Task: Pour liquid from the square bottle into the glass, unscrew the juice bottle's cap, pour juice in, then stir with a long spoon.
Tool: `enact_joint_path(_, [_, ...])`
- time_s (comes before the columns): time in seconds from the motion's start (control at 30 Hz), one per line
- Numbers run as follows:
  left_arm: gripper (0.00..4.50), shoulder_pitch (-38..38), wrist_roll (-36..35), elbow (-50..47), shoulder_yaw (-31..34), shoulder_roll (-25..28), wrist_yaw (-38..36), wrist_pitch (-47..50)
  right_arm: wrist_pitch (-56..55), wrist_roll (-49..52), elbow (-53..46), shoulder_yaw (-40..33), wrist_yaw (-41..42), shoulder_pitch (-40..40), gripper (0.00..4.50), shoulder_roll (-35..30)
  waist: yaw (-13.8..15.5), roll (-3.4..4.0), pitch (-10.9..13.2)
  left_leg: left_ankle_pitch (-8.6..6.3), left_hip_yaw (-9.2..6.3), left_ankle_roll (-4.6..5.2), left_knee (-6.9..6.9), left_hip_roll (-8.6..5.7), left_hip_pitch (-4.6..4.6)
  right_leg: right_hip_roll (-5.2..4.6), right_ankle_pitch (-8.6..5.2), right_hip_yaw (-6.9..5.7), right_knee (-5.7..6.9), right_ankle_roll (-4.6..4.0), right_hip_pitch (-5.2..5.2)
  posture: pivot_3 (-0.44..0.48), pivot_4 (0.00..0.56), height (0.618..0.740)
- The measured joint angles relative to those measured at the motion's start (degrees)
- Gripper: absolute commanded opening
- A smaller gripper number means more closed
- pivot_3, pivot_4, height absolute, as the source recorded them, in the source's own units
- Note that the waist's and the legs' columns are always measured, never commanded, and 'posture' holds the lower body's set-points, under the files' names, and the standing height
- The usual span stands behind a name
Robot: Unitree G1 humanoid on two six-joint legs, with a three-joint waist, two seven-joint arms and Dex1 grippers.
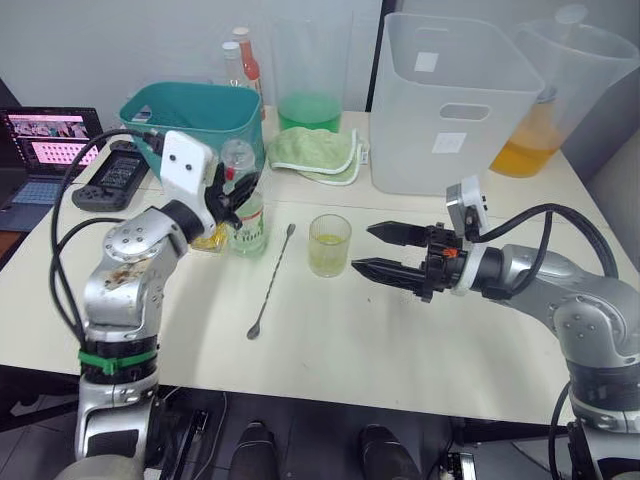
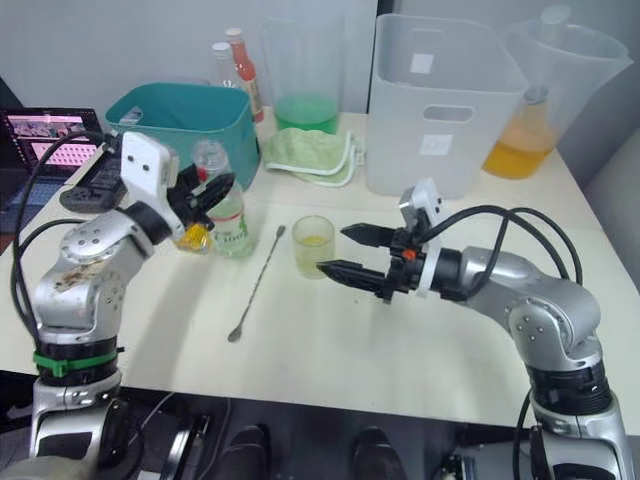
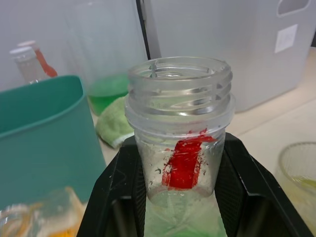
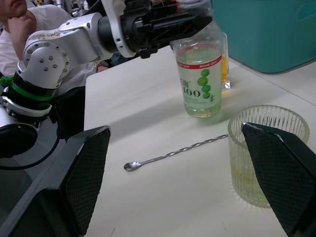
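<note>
On the table the left gripper (image 1: pixel 228 190) clasps the uncapped juice bottle (image 1: pixel 246 225) upright, the glass (image 1: pixel 329 245) holds some liquid, the right gripper (image 1: pixel 372 249) hangs spread, so only stirring remains.

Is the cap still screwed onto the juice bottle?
No. The juice bottle shows a bare threaded open mouth, its neck clamped between the left gripper's fingers.
</note>
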Motion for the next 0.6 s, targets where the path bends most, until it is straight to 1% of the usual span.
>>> enact_joint_path(0.07, [1.5, 3.2, -2.5, -3.9, 2.7, 0.1, 0.2, 1.6, -0.4, -0.7, 0.8, -0.1, 2.7, -0.3, 4.49, -1.1, 0.0, 0.0, 0.0, 0.0, 0.0, 0.0, 0.0, 0.0, 0.0, 0.0, -0.01, 0.0, 0.0, 0.0, 0.0, 0.0, 0.15, 0.733])
enact_joint_path(0.17, [1.5, 5.1, -4.9, -6.0, 5.9, 0.6, 1.0, 3.0, -0.7, -1.7, 1.5, -0.3, 5.4, -0.6, 4.49, -1.8, 0.1, -0.01, 0.0, 0.0, 0.0, 0.0, 0.01, 0.0, 0.0, 0.0, -0.01, 0.0, -0.02, -0.01, 0.0, 0.0, 0.15, 0.733])
enact_joint_path(0.3, [1.5, 13.7, -10.7, -13.2, 14.8, 2.6, 1.0, 4.8, -1.2, -3.6, 3.9, 0.8, 13.5, -2.3, 4.49, -4.5, -0.6, -0.01, 0.0, -0.02, 0.03, 0.02, -0.1, 0.01, 0.07, -0.01, -0.03, 0.0, -0.05, -0.05, -0.01, 0.0, 0.15, 0.733])
enact_joint_path(0.43, [1.5, 18.3, -14.6, -13.8, 21.7, 5.3, 0.8, 6.7, -2.2, -5.0, 5.8, 1.4, 16.9, -4.1, 4.49, -4.2, -0.7, -0.05, 0.0, -0.02, 0.03, 0.01, -0.08, 0.01, 0.07, -0.01, -0.05, 0.01, -0.07, -0.06, -0.01, 0.0, 0.15, 0.733])
enact_joint_path(0.5, [1.5, 18.5, -16.2, -13.2, 24.8, 5.7, 1.3, 6.9, -2.3, -5.9, 6.4, 2.0, 17.6, -4.7, 4.49, -3.7, -0.6, -0.11, 0.0, -0.02, 0.03, 0.01, -0.07, 0.01, 0.05, -0.01, -0.06, 0.01, -0.09, -0.06, -0.01, 0.0, 0.15, 0.733])
enact_joint_path(0.6, [1.5, 18.2, -16.4, -9.8, 27.5, 7.1, 2.3, 5.5, -2.3, -6.5, 6.9, 2.2, 18.1, -5.5, 4.49, -2.8, -0.3, -0.12, 0.0, -0.03, 0.04, 0.01, -0.08, 0.01, 0.05, -0.01, -0.06, 0.0, -0.11, -0.07, -0.03, 0.0, 0.15, 0.733])
